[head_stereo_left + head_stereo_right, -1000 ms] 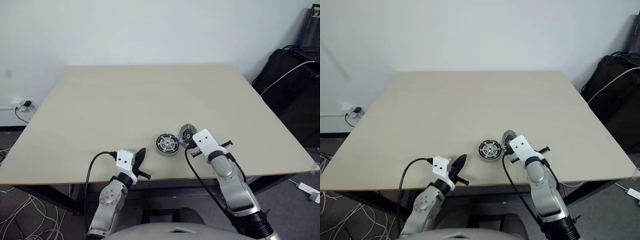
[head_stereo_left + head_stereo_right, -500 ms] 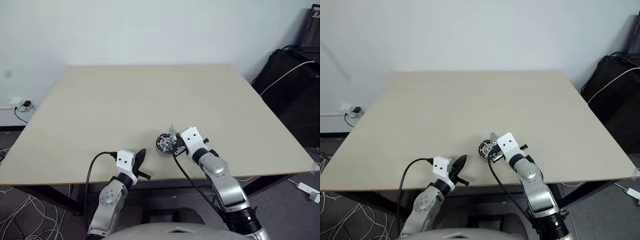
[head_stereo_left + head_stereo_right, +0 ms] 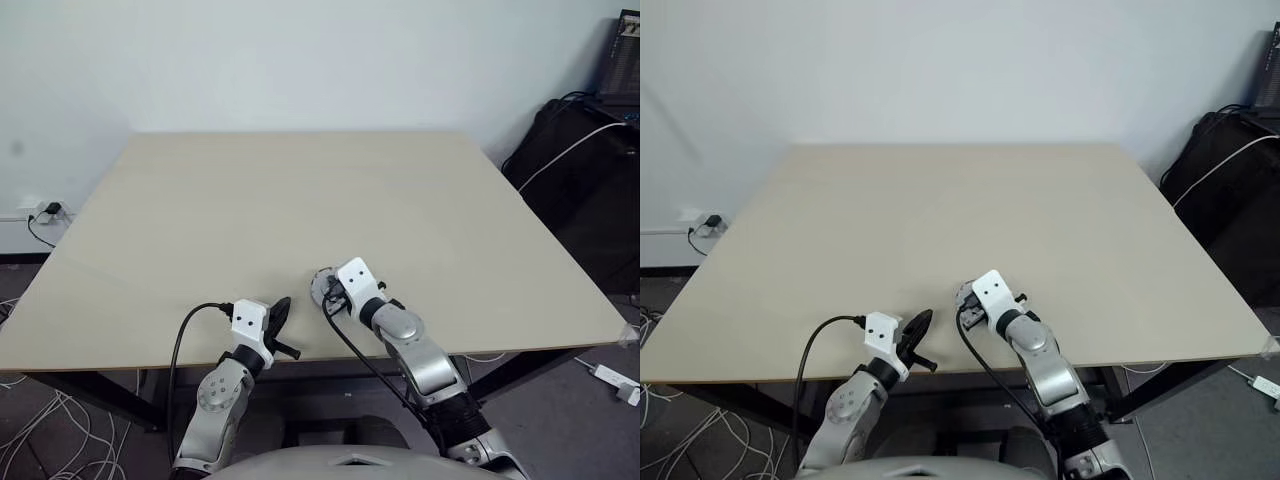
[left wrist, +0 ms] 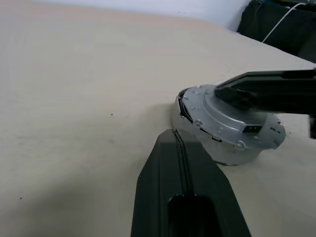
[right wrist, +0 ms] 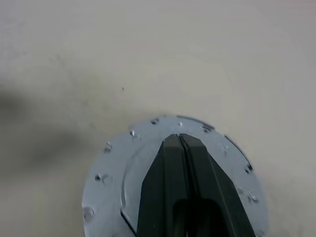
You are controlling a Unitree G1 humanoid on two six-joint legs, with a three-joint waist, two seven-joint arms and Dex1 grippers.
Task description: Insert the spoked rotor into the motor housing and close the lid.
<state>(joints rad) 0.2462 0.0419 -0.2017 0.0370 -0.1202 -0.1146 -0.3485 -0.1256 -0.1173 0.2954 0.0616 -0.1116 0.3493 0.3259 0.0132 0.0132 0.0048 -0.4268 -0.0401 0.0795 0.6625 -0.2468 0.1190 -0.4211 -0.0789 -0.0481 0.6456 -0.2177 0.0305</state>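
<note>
The lid (image 4: 224, 121) lies smooth grey face up near the table's front edge. It covers the motor housing, of which a dark sliver (image 4: 182, 105) shows under the rim. The spoked rotor is hidden. My right gripper (image 5: 178, 138) is shut, its black fingers (image 4: 266, 91) lying flat on the lid's top and holding nothing. In the head view it sits over the lid (image 3: 320, 284). My left gripper (image 3: 281, 311) is shut and empty, a short way to the left of the lid, with its tips (image 4: 175, 134) pointing at the lid's side.
The pale table (image 3: 300, 190) stretches far behind the parts, and its front edge runs just under both grippers. A black bag with a white cable (image 3: 575, 165) stands on the floor to the right. A wall socket with a plug (image 3: 45, 210) is at the left.
My right gripper swung left and down over the housing. The lid, tilted up at the housing's right before, now lies flat on it. The left arm stayed still.
</note>
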